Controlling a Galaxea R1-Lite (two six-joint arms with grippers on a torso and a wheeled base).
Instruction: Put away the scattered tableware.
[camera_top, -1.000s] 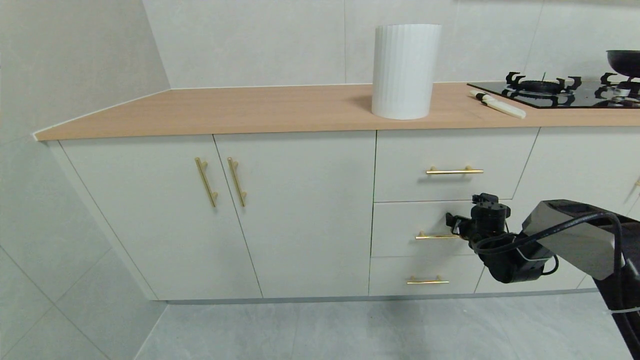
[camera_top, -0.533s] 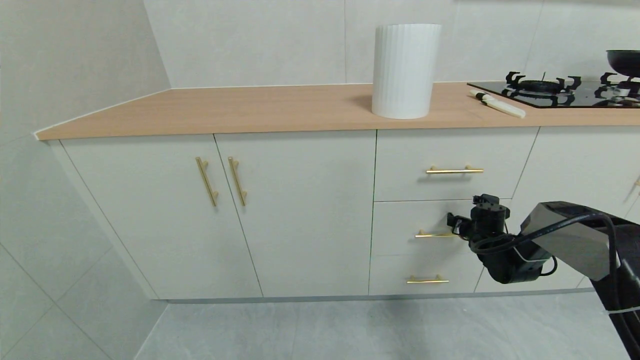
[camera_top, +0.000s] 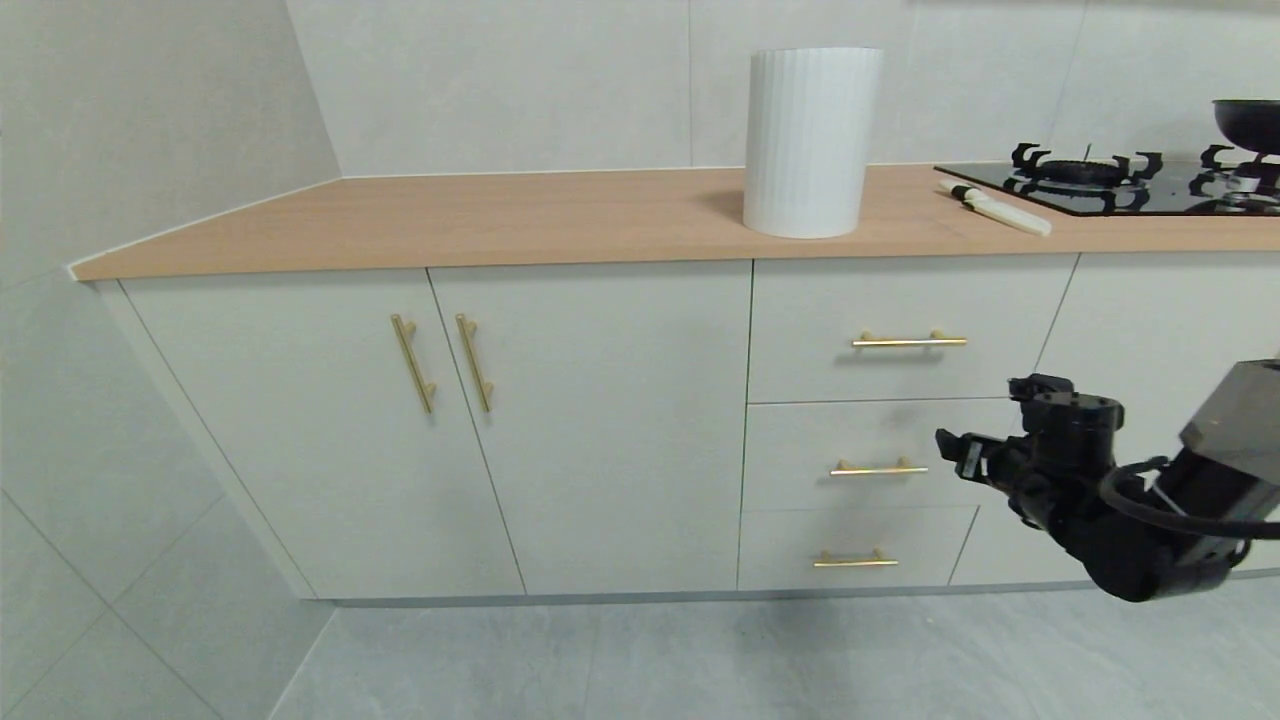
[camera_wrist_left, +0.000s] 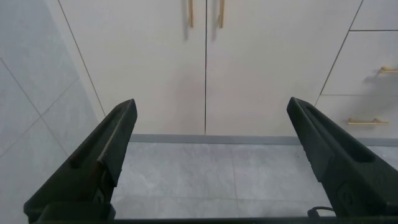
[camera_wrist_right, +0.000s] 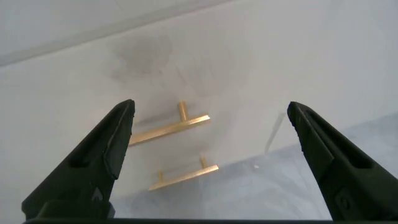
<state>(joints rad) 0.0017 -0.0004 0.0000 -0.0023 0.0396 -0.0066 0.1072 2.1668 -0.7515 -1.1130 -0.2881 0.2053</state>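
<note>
A white-handled knife (camera_top: 993, 209) lies on the wooden countertop (camera_top: 480, 215) beside the hob. A tall white ribbed container (camera_top: 810, 140) stands on the counter left of it. My right gripper (camera_top: 960, 455) hangs open in front of the shut middle drawer, just right of its gold handle (camera_top: 880, 468) and apart from it. In the right wrist view the open right gripper (camera_wrist_right: 210, 109) faces the middle drawer handle (camera_wrist_right: 168, 127) and the bottom drawer handle (camera_wrist_right: 183, 174). My left gripper (camera_wrist_left: 211, 106) is open, low down, facing the cupboard doors (camera_wrist_left: 205, 62) and the floor.
A black gas hob (camera_top: 1110, 185) with a dark pan (camera_top: 1248, 120) occupies the counter's right end. Three shut drawers are stacked under the container; the top one has a gold handle (camera_top: 908, 342). Two shut doors with gold handles (camera_top: 440, 362) are to the left. A wall closes the left side.
My right arm has drawn back to the right, and its gripper has come away from the middle drawer handle. The drawer stays shut.
</note>
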